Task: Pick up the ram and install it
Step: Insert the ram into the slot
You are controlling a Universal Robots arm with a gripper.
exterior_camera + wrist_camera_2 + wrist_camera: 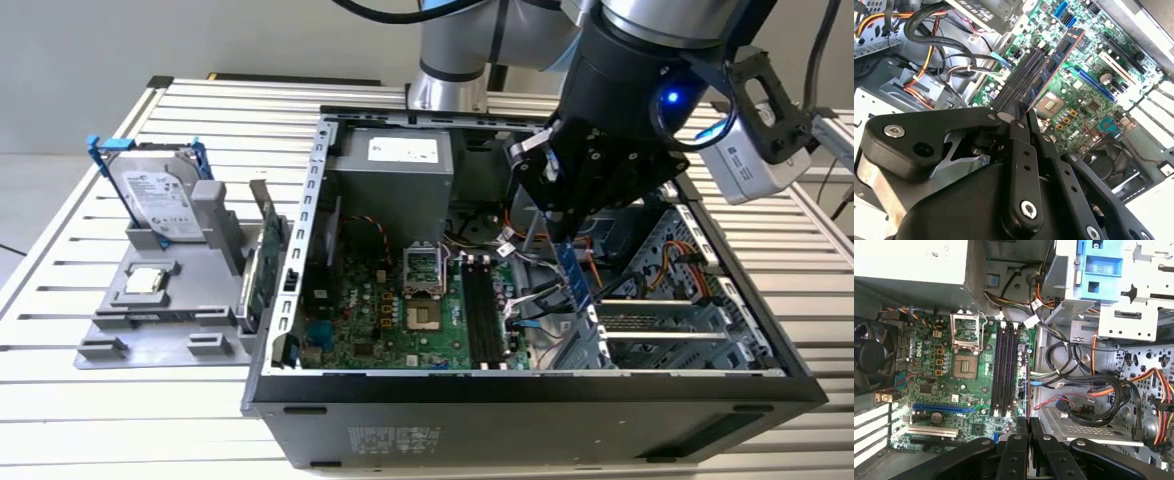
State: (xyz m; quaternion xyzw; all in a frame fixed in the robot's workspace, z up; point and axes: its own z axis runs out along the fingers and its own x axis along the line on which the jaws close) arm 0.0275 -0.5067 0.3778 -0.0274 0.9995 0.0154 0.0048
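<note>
Black claw (567, 238) clamped narrow on the ram (578, 280), a blue stick hanging inside the open computer case (534, 400), over the motherboard (400, 310) and near its dark memory slots (483, 305). Grey tray (147, 330) beside the case, on the slatted counter (80, 420), holds a hard drive (158, 195) and a green card (271, 235).

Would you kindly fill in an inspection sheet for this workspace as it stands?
Surface: slatted metal table, open computer case on it.
Job's things: ram held tilted over the motherboard; memory slots look empty.
Clutter: hard drive and green card in a grey holder, exterior view's left.
Grippers: hand shut on the ram, over the case.
Cables: orange and black bundles beside the board.
Surroundings: plain grey wall behind the table.
</note>
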